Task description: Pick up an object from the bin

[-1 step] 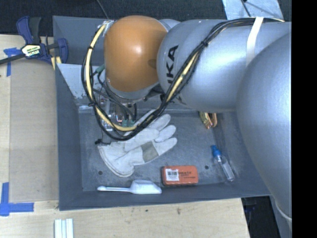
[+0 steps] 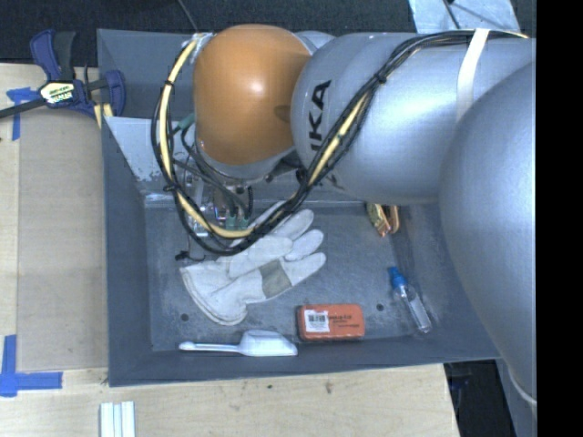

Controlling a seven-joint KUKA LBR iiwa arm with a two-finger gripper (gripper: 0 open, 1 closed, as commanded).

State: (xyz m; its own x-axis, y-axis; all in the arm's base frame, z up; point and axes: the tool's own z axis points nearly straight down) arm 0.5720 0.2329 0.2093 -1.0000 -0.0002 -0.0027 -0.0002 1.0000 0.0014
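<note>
Arm in bin (image 2: 123, 271), gripper (image 2: 219, 210) low beside white glove (image 2: 260, 267) lying centre-left; spread or closed, cannot tell. Risk: limp glove bunches or slides, pinch takes only loose fabric and drops it; hanging cables (image 2: 209, 230) may snag it.

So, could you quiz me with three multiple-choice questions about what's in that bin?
1. Where is the small orange rectangular block with a barcode label? A) by the lower wall B) against the upper wall C) outside the bin
2. What colour caps the clear plastic tube? A) red B) blue C) green
3. How does the pale leather work glove lie? A) flat B) balled up C) over the rim
1 A, beside the lower wall; 2 B, blue upper tip; 3 A, spread on the floor.
</note>
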